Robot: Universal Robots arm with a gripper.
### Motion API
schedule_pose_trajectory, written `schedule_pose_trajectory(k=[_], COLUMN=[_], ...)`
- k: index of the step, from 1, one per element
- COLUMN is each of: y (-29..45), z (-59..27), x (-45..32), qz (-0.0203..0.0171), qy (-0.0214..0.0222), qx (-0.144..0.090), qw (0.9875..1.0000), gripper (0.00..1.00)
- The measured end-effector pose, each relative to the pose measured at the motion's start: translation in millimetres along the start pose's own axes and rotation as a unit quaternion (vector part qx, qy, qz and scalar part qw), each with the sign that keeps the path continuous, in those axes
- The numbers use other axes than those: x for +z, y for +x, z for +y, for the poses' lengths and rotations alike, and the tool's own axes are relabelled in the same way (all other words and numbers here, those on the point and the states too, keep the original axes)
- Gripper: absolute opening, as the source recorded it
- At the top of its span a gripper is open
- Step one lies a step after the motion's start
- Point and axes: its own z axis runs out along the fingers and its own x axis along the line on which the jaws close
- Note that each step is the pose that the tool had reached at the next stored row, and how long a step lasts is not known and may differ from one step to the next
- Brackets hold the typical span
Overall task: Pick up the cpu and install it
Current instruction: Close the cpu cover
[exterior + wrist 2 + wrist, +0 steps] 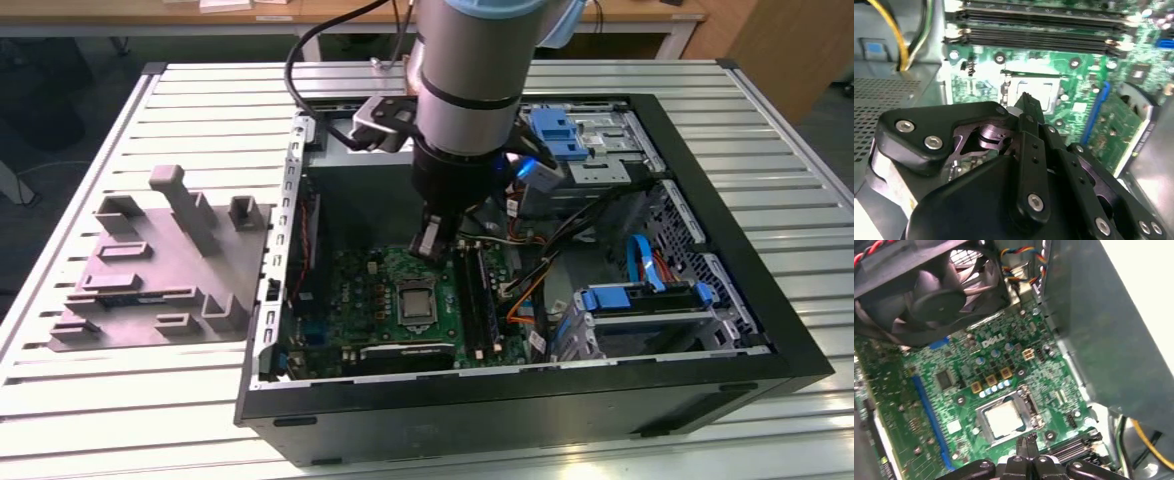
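Observation:
The cpu point(1004, 420), a small pale silver square, lies flat inside the metal socket frame point(1030, 401) of the green motherboard point(358, 290). It also shows in the second wrist view point(1038, 91) and, small and dim, in the exterior view point(416, 299). My gripper point(1027, 441) hangs just above the board beside the socket, at the edge nearest the memory slots. Its black fingers are pressed together with nothing between them. In the exterior view the gripper point(430, 250) reaches down into the open computer case.
A grey moulded fixture point(160, 270) with upright posts lies outside the case on the exterior view's left. A black fan point(939, 300), memory slots point(1039, 35), a blue card slot point(929, 410), loose cables point(534, 270) and the grey case wall point(1094, 330) surround the socket.

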Motion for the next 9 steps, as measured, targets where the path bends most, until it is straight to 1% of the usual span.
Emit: schedule_pose_trajectory(k=[1,2,3,9], y=[0.9,2.4,4.2,15.0], z=[0.4,0.8,1.1,2.5], x=[0.2,0.2,0.4,1.5], qz=[-0.0072,-0.0115,-0.0126,-0.0137], qy=[-0.0031,-0.0051,-0.0054,-0.0034], qx=[-0.001,-0.001,-0.001,-0.003], qw=[1.0000,0.9999,0.9999,0.9999], gripper=[0.11,0.11,0.11,0.11])
